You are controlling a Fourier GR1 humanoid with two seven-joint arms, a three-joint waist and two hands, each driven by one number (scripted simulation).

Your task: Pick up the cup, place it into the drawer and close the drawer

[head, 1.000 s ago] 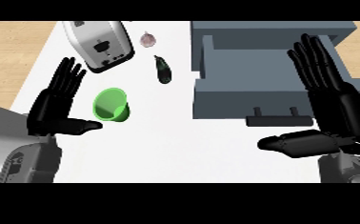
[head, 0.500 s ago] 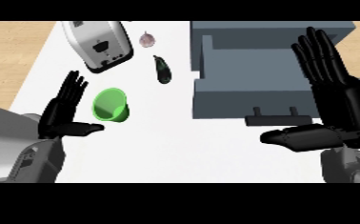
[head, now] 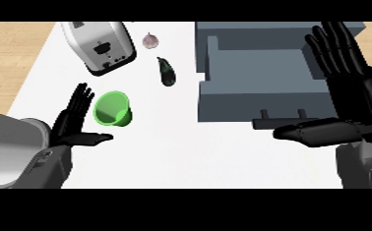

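Small green plastic cup standing upright near the white worktop's left edge, left hand just beside it with fingers spread wide, right hand open at the grey pulled-out drawer's right side, holding nothing, toaster, dark aubergine, garlic bulb along the far edge.

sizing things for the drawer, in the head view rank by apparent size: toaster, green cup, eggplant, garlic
1. white and silver toaster
2. green plastic cup
3. dark slim eggplant, looks close to the cup, so that order is unsure
4. small pinkish garlic bulb

One cup, drawer, toaster, eggplant, perhaps garlic.
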